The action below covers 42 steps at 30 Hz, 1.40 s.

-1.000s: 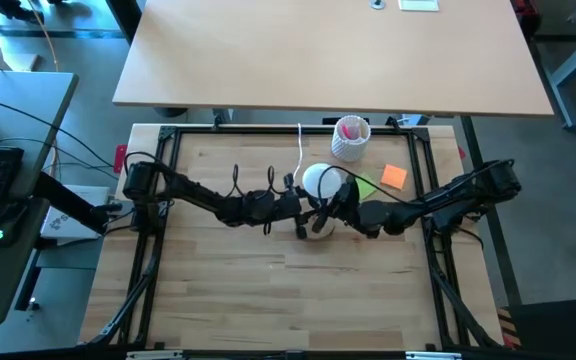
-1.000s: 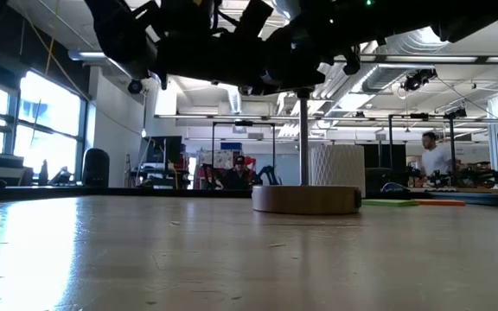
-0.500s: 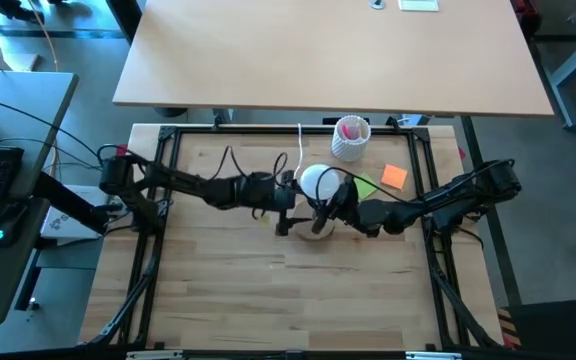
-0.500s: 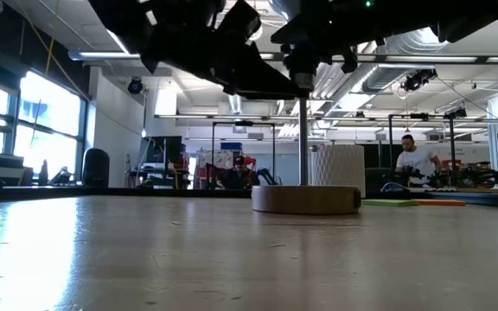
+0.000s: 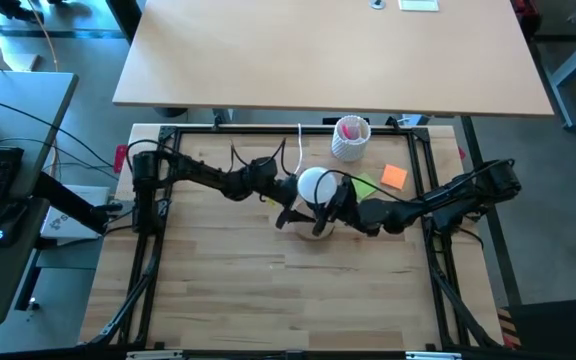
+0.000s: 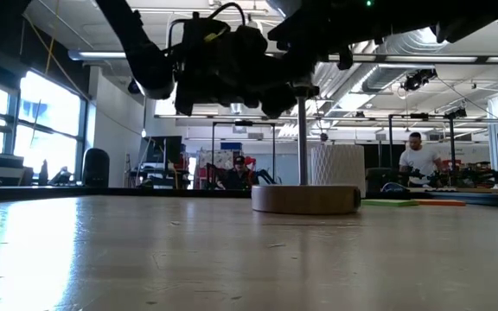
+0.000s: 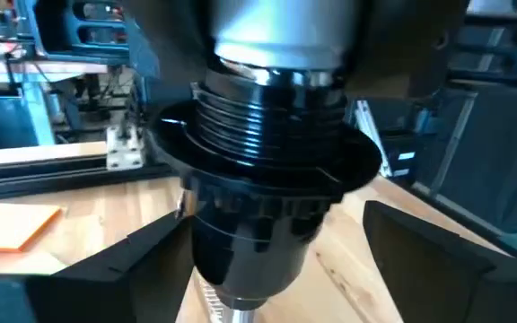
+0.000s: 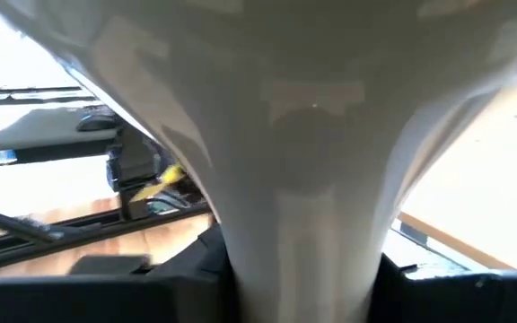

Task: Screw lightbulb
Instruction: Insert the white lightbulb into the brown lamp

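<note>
At the middle of the table (image 5: pixel 218 290), toward its far edge, my right gripper (image 5: pixel 330 205) clasps the neck of the lightbulb (image 5: pixel 315 184), whose white globe stands upright over the black socket (image 7: pixel 263 206) on its slim post and round wooden base (image 6: pixel 305 199). My left gripper (image 5: pixel 290 213) hangs released, its fingers (image 7: pixel 106 269) spread wide on either side of the socket collar and, as far as I can see, touching nothing. I judge the bulb's threads to be meeting the socket, though how deeply they are seated is hidden. To do this step well I should close the left fingers on the collar so the stand cannot spin, keep the bulb straight above the post, and turn gently in short twists without squeezing the glass. A white perforated cup (image 5: pixel 349 137) stands near the far edge.
</note>
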Each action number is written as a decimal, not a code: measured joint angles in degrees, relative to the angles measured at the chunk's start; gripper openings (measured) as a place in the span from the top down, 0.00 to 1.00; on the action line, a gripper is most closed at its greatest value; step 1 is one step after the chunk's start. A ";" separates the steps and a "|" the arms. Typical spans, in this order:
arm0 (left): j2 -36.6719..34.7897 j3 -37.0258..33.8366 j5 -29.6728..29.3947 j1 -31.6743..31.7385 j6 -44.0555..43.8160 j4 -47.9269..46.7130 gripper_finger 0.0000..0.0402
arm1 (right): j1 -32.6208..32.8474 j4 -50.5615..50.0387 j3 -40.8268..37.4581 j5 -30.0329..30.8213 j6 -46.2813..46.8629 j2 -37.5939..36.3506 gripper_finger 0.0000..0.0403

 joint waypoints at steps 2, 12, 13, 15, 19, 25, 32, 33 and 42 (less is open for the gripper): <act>0.12 0.57 2.30 0.61 0.04 0.14 0.31 | 0.09 0.04 0.02 -1.23 -0.67 -0.05 0.70; -0.08 1.37 8.90 2.30 -3.47 -0.07 0.60 | 0.10 -5.34 -0.08 -6.20 0.58 -3.50 0.69; -0.19 1.37 8.33 2.19 -3.56 -0.47 0.60 | 0.07 -5.85 -0.07 -6.24 0.91 -3.53 0.69; -0.48 1.35 6.98 1.77 -3.72 -0.91 0.60 | 0.07 -6.33 -0.07 -5.74 1.36 -3.57 0.69; -2.36 0.20 -5.59 -0.90 -2.59 -2.73 0.60 | 0.23 -7.19 -0.09 -0.44 3.30 -3.69 0.69; -5.01 -3.15 -34.30 -7.83 2.02 -1.84 0.62 | 0.18 -7.42 0.04 7.01 6.24 -3.53 0.69; -4.47 -3.40 -58.40 -15.09 2.93 -0.02 0.62 | -1.81 -6.47 0.10 5.80 9.11 -2.78 0.69; -4.47 -3.57 -59.50 -15.18 2.56 0.18 0.62 | -2.01 -6.36 0.15 5.77 9.78 -2.70 0.69; -4.49 -4.01 -59.65 -15.27 0.19 0.24 0.59 | -2.20 -4.94 0.14 4.88 7.64 -2.59 0.69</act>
